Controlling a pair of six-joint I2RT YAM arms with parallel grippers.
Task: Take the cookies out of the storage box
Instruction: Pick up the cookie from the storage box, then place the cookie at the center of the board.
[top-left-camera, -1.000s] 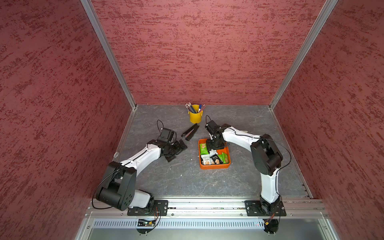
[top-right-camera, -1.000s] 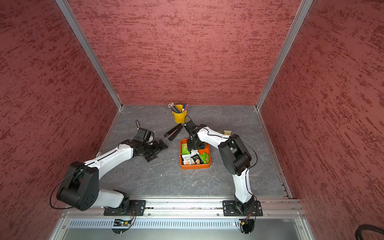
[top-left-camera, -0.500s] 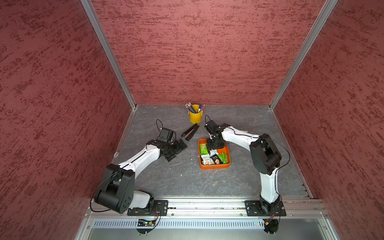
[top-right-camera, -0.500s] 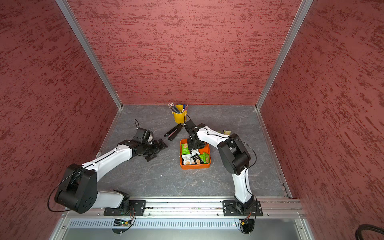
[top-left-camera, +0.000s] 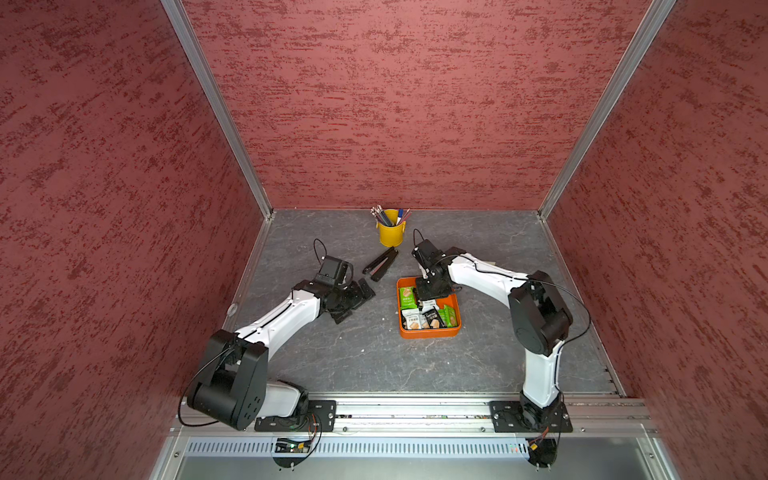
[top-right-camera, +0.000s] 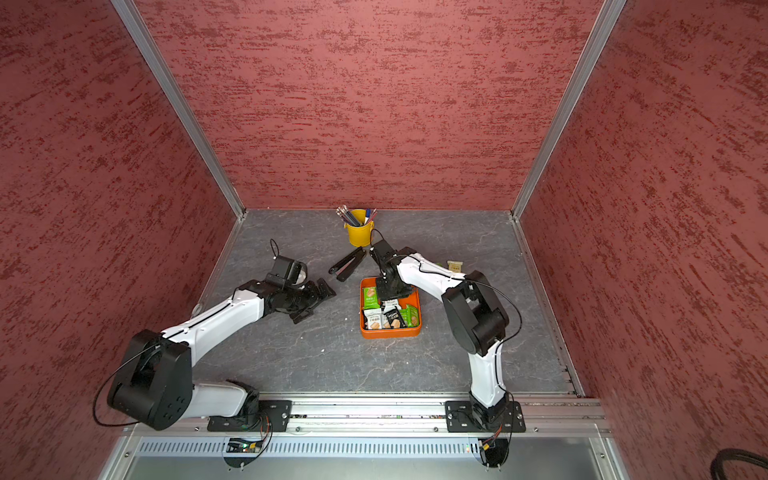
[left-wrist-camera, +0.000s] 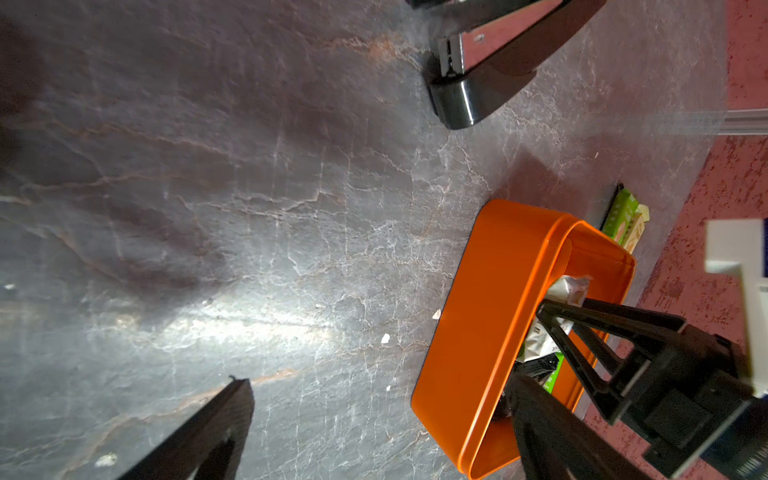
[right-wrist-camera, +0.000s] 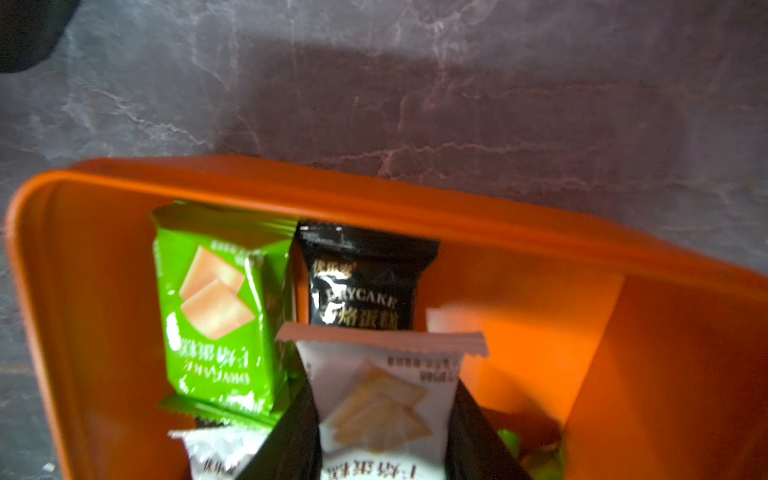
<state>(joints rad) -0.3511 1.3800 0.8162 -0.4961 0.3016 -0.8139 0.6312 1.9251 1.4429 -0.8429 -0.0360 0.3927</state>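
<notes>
- The right gripper (right-wrist-camera: 382, 390) reached into the bright orange shallow plastic storage box (top-left-camera: 430, 333), its jaws closing around a white foil cookie packet (right-wrist-camera: 376, 419).
- A green foil cookie packet (right-wrist-camera: 216, 311) and a black foil cookie packet (right-wrist-camera: 365, 286) lay inside the box.
- The left gripper (top-left-camera: 353, 302) hung wide apart and empty, well apart from the box.

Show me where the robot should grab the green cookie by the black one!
Probably from straight above, pinching the green packet across its long sides. It lies face up in the box, one end close to the wall; a slim gap separates it from the black packet.
</notes>
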